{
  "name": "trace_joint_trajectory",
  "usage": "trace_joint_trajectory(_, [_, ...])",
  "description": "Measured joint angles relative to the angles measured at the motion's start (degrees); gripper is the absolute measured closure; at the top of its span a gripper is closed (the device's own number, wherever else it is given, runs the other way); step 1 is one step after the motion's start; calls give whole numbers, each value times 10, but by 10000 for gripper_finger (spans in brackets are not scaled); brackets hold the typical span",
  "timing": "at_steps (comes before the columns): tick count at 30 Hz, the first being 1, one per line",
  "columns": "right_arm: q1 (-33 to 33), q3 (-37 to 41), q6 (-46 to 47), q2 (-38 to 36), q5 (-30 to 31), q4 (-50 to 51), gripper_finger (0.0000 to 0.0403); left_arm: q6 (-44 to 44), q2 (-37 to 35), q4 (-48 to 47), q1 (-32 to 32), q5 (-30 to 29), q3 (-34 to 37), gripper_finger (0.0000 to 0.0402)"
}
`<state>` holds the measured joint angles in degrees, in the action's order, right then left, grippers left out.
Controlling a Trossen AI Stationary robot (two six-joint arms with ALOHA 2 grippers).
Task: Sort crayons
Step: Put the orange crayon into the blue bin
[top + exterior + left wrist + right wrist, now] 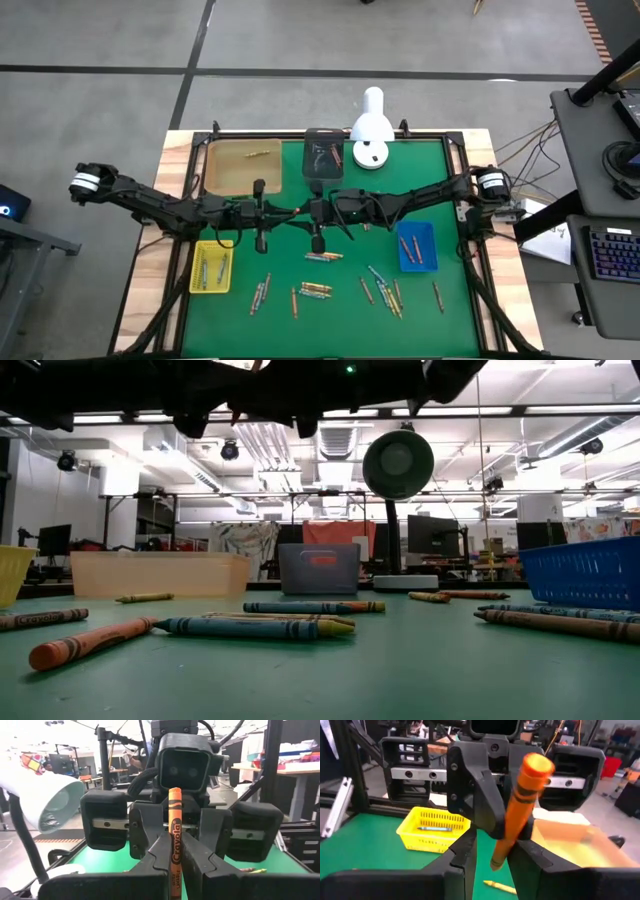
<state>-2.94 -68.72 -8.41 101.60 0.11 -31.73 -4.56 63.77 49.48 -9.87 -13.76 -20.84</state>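
An orange crayon (174, 820) stands upright in the air above the middle of the green mat (340, 320). My left gripper (173, 854) comes in from the table's left and is shut on it. My right gripper (495, 857) faces it from the right, open. Its fingers stand either side of the crayon (520, 810), with a gap showing. Several loose crayons (322, 257) lie flat on the mat's near half, also seen in the low view (240, 626). My left gripper pinches the orange crayon's labelled lower half (174, 842) between its two fingers. The fingers come level from the table's left and lie across the crayon. The crayon stands about upright, its top end well above the fingers, lifted clear of the mat.
A yellow tray (211, 268) holding crayons sits near left, and a blue tray (416, 246) holding crayons sits right. A beige tray (242, 165) and a dark tray (324, 155) stand at the far edge. A white lamp (371, 130) stands beside the dark tray.
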Motion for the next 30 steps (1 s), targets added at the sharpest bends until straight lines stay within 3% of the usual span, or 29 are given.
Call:
trace_joint_trajectory(7, [6, -10, -7, 5, 24, 0, 382, 9, 0, 8, 0, -8, 0, 369])
trace_joint_trajectory(15, [30, -18, -15, -4, 27, 52, 387, -18, -14, -14, 7, -10, 0, 286])
trace_joint_trajectory(20, [67, -75, -2, -16, 53, 242, 388, -35, -61, -84, 40, -19, 0, 251])
trace_joint_trajectory(25, [106, -133, 14, -16, 74, 451, 388, -81, -105, -159, 97, -22, -1, 242])
trace_joint_trajectory(30, [143, -197, 123, -16, 45, 699, 389, -123, -124, -187, 159, -22, -1, 245])
